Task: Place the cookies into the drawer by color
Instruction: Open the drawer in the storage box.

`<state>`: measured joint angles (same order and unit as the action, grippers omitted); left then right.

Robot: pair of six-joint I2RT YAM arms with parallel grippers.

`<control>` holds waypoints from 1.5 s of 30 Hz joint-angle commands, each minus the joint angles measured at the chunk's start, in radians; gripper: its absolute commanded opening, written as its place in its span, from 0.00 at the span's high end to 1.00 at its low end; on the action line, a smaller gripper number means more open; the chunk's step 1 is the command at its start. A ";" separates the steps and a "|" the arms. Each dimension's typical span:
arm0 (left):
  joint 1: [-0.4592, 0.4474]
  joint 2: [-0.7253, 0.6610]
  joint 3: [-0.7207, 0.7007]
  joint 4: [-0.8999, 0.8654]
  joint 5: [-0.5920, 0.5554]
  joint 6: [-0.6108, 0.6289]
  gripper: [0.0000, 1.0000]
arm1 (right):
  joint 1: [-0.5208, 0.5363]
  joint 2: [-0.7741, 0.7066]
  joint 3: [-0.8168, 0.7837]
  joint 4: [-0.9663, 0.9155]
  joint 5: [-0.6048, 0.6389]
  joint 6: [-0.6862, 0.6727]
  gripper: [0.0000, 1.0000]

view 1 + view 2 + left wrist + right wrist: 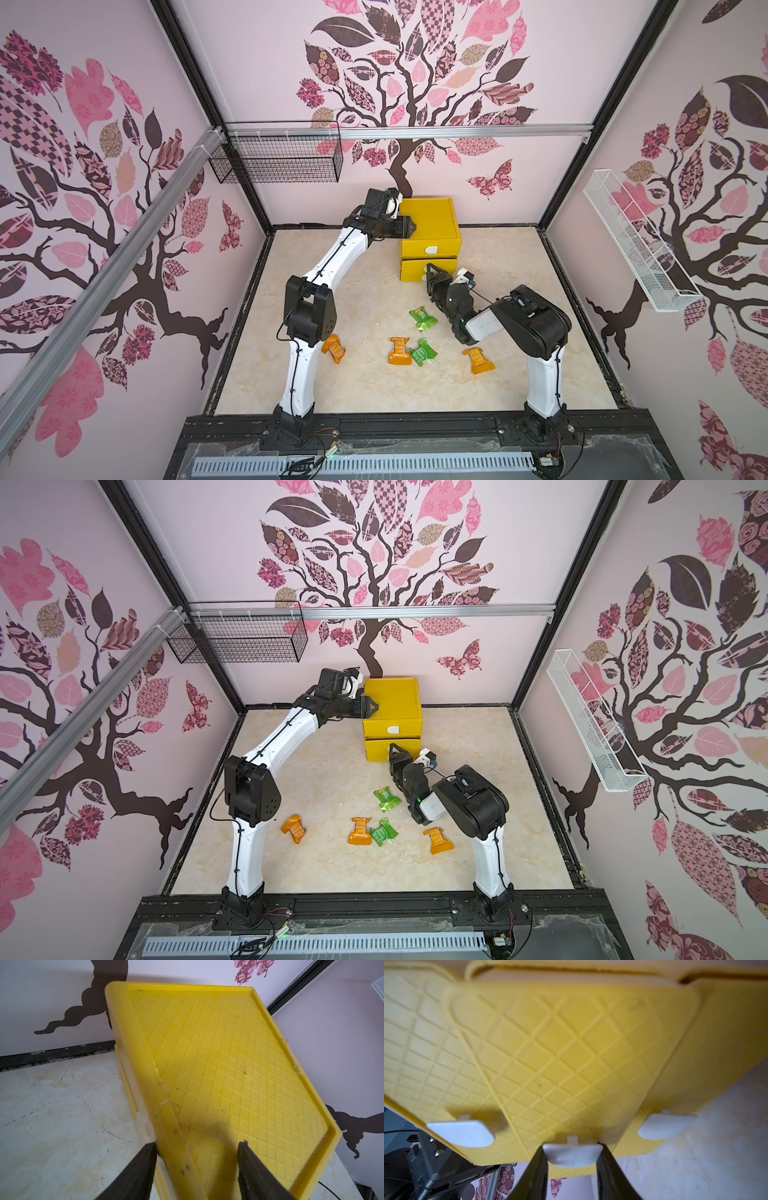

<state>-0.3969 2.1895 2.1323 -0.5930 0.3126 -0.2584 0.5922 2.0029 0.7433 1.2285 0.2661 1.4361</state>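
Brightly yellow, diamond-embossed drawer (430, 218)

Both top views looked steeply down from high above the front edge of the cream marbled tabletop (374, 395) toward its back edge; nearly equal, sharing the whole scene. Left wrist camera sat close behind the left gripper (197, 1145), facing across the gridded top of the bright yellow three-drawer plastic cabinet (218, 1053). Right wrist camera sat very near the drawer fronts, white half-oval pull tab (572, 1157) between the tips of the right gripper (571, 1146). All four views shared the cabinet.
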 commanded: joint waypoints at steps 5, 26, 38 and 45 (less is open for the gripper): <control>-0.002 0.034 -0.018 -0.089 -0.007 0.015 0.35 | 0.048 -0.101 -0.087 -0.051 0.069 -0.008 0.63; -0.002 0.028 -0.025 -0.085 0.002 0.004 0.35 | 0.173 -0.285 -0.212 -0.153 0.142 -0.026 0.63; -0.002 0.023 -0.037 -0.079 0.000 0.004 0.35 | 0.185 -0.280 -0.223 -0.153 0.153 -0.017 0.63; -0.002 0.017 -0.041 -0.079 -0.003 0.006 0.35 | 0.186 -0.265 -0.226 -0.147 0.151 0.002 0.63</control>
<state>-0.3950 2.1895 2.1311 -0.5919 0.3164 -0.2626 0.7692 1.7473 0.5236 1.0924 0.4133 1.4406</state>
